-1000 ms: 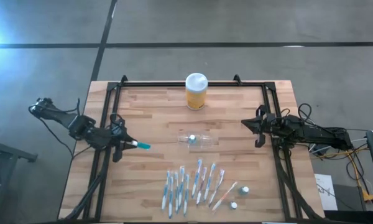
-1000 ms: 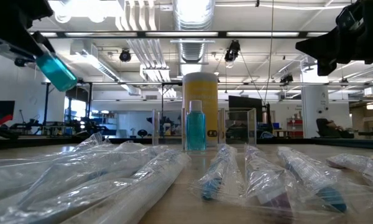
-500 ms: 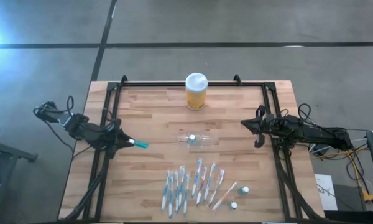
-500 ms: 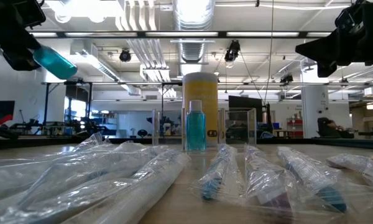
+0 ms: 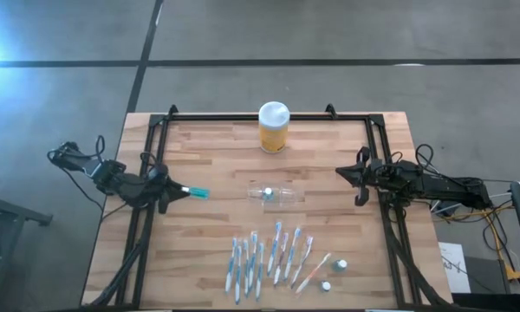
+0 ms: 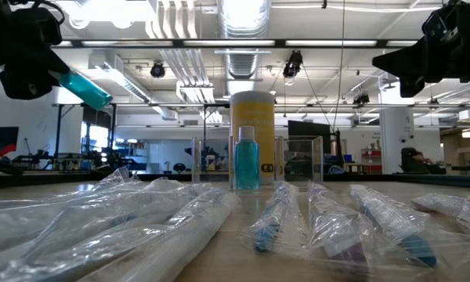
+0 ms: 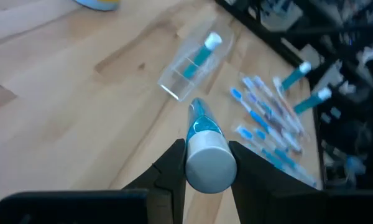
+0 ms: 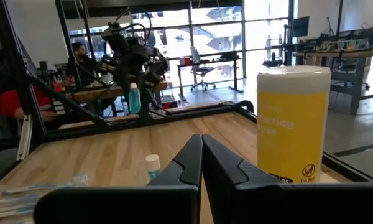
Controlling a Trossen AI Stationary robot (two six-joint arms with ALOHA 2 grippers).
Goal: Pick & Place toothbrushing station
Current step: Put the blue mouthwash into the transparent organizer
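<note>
The toothbrushing station (image 5: 277, 195), a low see-through holder, stands mid-table with a teal bottle (image 6: 246, 163) upright in it; the left wrist view shows the holder too (image 7: 189, 68). My left gripper (image 5: 175, 191) hovers at the table's left, shut on a teal tube (image 5: 197, 191) with a whitish cap. Over the table's right side my right gripper (image 5: 342, 173) waits, its fingers shut (image 8: 201, 143) on nothing. My left gripper pinches the teal tube at its capped end (image 7: 209, 163) between the two fingers. The tube runs along the fingers and sticks out beyond them toward the table's right, its flat end (image 6: 94, 94) slanting down. It is lifted clear of the table.
A yellow jar with a white lid (image 5: 274, 127) stands at the far edge. Several wrapped toothbrushes (image 5: 269, 256) lie in a row near the front edge, with two small capped bottles (image 5: 334, 273) to their right. A black frame (image 5: 147, 173) borders the table.
My left gripper has rolled about its own pointing line and sunk a little. The teal tube has swung with it, from pointing steeply down to a shallower slant toward the table's right. The grip stays shut on the tube.
</note>
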